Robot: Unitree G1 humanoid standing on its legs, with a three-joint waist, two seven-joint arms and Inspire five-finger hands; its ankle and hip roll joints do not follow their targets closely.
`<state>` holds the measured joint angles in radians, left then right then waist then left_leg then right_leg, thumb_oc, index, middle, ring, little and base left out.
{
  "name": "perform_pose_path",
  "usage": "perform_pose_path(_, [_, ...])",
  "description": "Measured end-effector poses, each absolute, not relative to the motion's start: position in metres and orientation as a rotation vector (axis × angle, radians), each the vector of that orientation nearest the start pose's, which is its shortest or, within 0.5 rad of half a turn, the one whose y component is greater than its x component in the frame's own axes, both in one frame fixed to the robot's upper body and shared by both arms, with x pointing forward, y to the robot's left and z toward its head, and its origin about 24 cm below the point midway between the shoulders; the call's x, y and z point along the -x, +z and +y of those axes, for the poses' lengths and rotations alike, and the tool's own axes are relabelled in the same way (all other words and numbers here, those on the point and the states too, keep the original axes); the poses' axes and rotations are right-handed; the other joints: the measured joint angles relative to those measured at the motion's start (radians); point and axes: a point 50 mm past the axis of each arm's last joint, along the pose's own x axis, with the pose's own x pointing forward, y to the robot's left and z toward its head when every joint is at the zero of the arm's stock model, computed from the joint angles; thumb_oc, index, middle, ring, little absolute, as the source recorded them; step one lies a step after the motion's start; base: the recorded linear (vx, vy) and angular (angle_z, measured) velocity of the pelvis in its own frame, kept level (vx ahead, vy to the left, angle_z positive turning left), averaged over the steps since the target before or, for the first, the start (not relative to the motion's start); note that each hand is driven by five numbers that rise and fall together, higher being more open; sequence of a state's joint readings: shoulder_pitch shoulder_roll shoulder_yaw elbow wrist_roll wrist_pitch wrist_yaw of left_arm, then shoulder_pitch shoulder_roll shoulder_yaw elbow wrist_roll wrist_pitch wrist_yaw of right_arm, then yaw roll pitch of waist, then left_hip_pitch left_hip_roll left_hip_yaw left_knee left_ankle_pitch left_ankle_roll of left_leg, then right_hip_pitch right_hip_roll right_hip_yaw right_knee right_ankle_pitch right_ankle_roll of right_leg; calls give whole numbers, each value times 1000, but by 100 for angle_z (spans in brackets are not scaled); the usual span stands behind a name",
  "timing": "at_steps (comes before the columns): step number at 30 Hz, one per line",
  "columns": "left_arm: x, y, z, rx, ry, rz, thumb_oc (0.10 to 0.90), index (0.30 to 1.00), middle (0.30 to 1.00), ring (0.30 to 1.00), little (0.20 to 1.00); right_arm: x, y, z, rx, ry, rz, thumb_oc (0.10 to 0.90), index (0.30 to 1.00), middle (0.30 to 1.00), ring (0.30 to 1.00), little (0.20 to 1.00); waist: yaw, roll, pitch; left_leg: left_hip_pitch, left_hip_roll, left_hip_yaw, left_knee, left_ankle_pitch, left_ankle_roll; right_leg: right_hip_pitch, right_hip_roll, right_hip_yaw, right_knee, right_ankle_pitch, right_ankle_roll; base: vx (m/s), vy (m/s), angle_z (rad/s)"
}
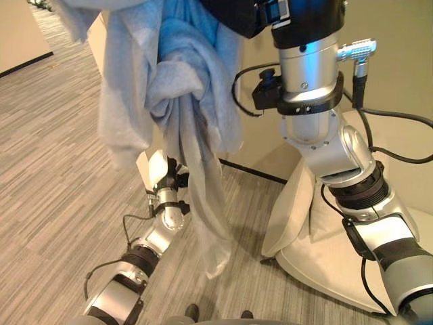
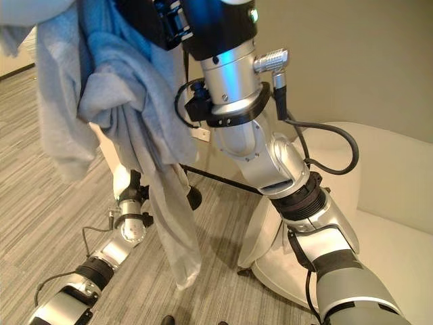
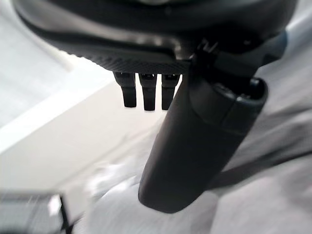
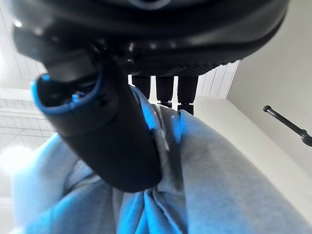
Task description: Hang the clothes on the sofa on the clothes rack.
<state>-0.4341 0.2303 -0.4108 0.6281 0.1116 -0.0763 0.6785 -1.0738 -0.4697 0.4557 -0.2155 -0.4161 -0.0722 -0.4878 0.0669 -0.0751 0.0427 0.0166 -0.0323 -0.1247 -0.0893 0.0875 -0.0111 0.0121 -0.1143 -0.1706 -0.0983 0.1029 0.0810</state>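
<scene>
Grey-blue cloth [image 1: 183,88] held high up in the air, bunched near the top, with long folds hanging down toward the striped floor [image 1: 54,169] without touching it. Right robot hand [image 4: 112,141] clamped on the cloth: thumb pressed into the bunched folds, fingers [image 4: 165,90] curled over the cloth's top edge, as seen in the right wrist view. Right arm raised up beside the cloth in the head views. Left robot hand [image 3: 195,136] seen from its own wrist view, thumb lying against grey cloth, short fingers [image 3: 146,95] sticking out past it; cannot tell if open or gripping. Left arm reaching up from the lower left, going in behind the hanging folds. White sofa [image 2: 399,223] low on the right, with a pale cushion [image 1: 291,210] leaning at its near edge, just beside the floor. Thin black bar [image 2: 223,179] running behind the cloth, near the wall. Black bar with a round end [image 4: 287,126] also seen past the right robot hand.
</scene>
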Motion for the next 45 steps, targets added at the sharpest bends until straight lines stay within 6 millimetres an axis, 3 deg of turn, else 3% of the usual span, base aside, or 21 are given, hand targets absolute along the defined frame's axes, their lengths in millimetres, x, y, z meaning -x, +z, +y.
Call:
perform_pose_path(6, [-316,33,136,-375,299,-26,400,300,300,300,300,-244,346,-63,640,-67,-1548,400,300,300,300,300,-24,-1,-1,6,4,23,0,-4,5,-4,3,24,0,2,2,-5,-33,-12])
perform_pose_path(12, [-307,47,164,-196,418,-54,400,300,300,300,300,-260,324,-95,719,-154,-1401,400,300,300,300,300,-15,7,0,10,14,23,0,-7,5,1,13,23,0,1,1,-10,-61,0])
perform_pose_path(17, [-276,42,201,-183,490,-62,400,300,300,300,300,-268,313,-126,791,-248,-1289,400,300,300,300,300,0,26,2,10,17,6,0,-7,4,8,16,5,0,-4,-5,-12,-93,10])
perform_pose_path(22, [-221,19,237,-172,542,27,400,300,300,300,300,-275,291,-173,875,-367,-1111,400,300,300,300,300,44,58,14,7,15,-29,0,-6,2,23,16,-29,0,-12,-14,2,-56,19])
perform_pose_path(23, [-218,17,241,-150,555,39,400,300,300,300,300,-277,287,-177,889,-372,-1081,400,300,300,300,300,46,66,19,6,15,-37,0,-7,1,24,16,-38,0,-13,-15,11,-14,33])
perform_pose_path(27, [-196,24,259,14,618,16,400,300,300,300,300,-277,238,-200,906,-308,-863,400,300,300,300,300,99,89,38,-24,15,-88,5,-8,1,22,14,-86,0,-29,-22,3,48,35])
perform_pose_path(31, [-200,38,263,16,625,-55,400,300,300,300,300,-266,186,-222,944,-241,-619,400,300,300,300,300,147,85,54,-80,14,-154,13,13,-20,6,20,-158,5,-30,-24,-40,98,49])
perform_pose_path(33, [-215,49,257,-14,594,-108,400,300,300,300,300,-257,171,-237,960,-269,-539,400,300,300,300,300,139,83,78,-114,11,-214,12,27,-28,5,15,-235,5,-37,-23,43,324,96])
perform_pose_path(34, [-218,51,256,-13,593,-119,400,300,300,300,300,-257,171,-239,962,-273,-534,400,300,300,300,300,140,82,88,-115,12,-218,8,29,-28,4,15,-242,6,-37,-23,130,425,68])
perform_pose_path(36, [-221,57,253,-116,593,-153,400,300,300,300,300,-254,166,-240,964,-286,-525,400,300,300,300,300,129,79,110,-134,29,-120,11,29,-16,0,8,-256,6,-40,-21,291,585,25])
perform_pose_path(38, [-223,60,252,-211,585,-167,400,300,300,300,300,-248,161,-243,946,-323,-516,400,300,300,300,300,117,68,114,-128,15,-75,15,19,3,2,-13,-249,6,-43,-14,294,563,0])
perform_pose_path(39, [-223,60,252,-211,585,-167,400,300,300,300,300,-248,161,-243,946,-323,-516,400,300,300,300,300,117,68,114,-128,15,-75,15,19,3,2,-13,-249,6,-43,-14,262,551,-16])
perform_pose_path(41, [-228,75,257,-386,579,-232,400,300,300,300,300,-236,154,-255,1001,-404,-473,400,300,300,300,300,64,63,115,-91,-24,-31,5,2,38,9,-63,-208,34,-50,-7,233,514,-32])
perform_pose_path(42, [-228,78,259,-419,581,-245,400,300,300,300,300,-235,154,-256,1016,-421,-469,400,300,300,300,300,63,62,115,-86,-24,-24,3,15,37,10,-66,-198,38,-50,-7,218,503,-39])
perform_pose_path(43, [-230,87,262,-450,593,-285,400,300,300,300,300,-233,153,-259,1027,-447,-455,400,300,300,300,300,39,56,118,-69,-43,2,7,-16,59,4,-77,-171,56,-39,2,288,650,-39])
perform_pose_path(45, [-233,95,264,-499,613,-325,400,300,300,300,300,-231,148,-260,1043,-507,-429,400,300,300,300,300,25,66,122,-45,-34,19,24,-13,67,-27,-101,-164,171,-67,-18,124,325,-32])
